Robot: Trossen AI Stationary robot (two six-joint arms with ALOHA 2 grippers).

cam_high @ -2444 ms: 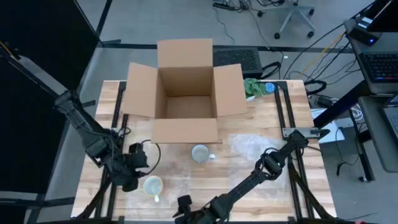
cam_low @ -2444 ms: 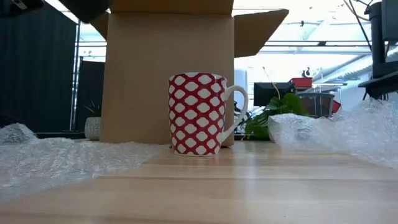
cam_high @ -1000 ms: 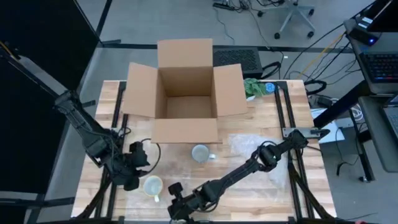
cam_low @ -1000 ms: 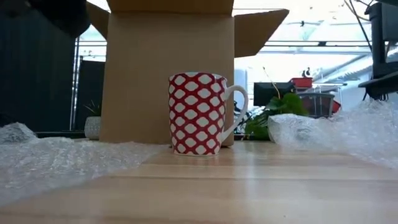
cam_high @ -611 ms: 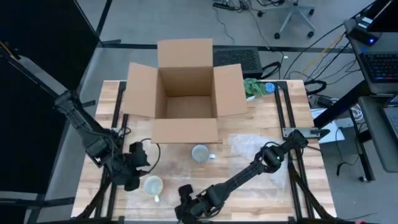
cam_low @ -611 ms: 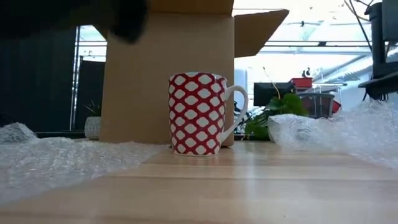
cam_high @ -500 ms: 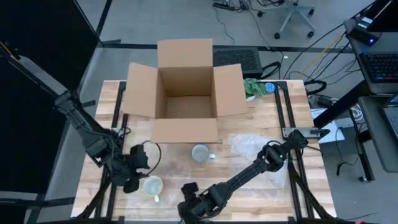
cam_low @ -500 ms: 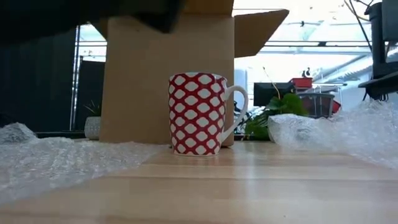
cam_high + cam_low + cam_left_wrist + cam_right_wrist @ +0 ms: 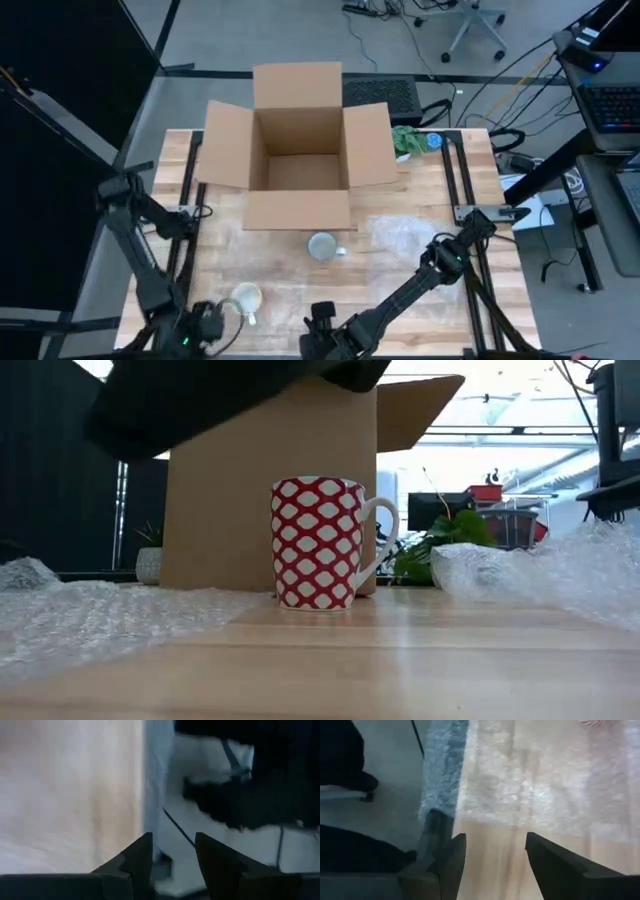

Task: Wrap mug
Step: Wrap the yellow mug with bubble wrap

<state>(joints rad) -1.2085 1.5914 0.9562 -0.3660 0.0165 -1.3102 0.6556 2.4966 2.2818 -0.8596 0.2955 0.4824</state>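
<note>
At the table's near edge, about 7 o'clock, the left gripper [image 9: 205, 325] sits half lost against the dark frame; its wrist view shows the fingers [image 9: 137, 857] apart, with only a blurred table edge and floor beyond. The right gripper [image 9: 322, 335] is at 6 o'clock, partly cut off by the overhead view's border, its fingers [image 9: 447, 855] also apart above the bubble wrap [image 9: 530, 785] spread on the wood. A dark, unfocused arm [image 9: 220, 400] fills the top of the table-level view, and I cannot tell there which arm it is. A second mug [image 9: 245, 297] lies just beside the left gripper. Toward the centre stands the red-and-white mug [image 9: 318, 543], upright, handle to 3 o'clock, unwrapped. Behind it, at 12 o'clock, the open cardboard box [image 9: 297, 150] hides much of the room. Half a second earlier the left gripper was farther in, near 9 o'clock of that second mug; the right gripper has edged toward 3 o'clock.
</note>
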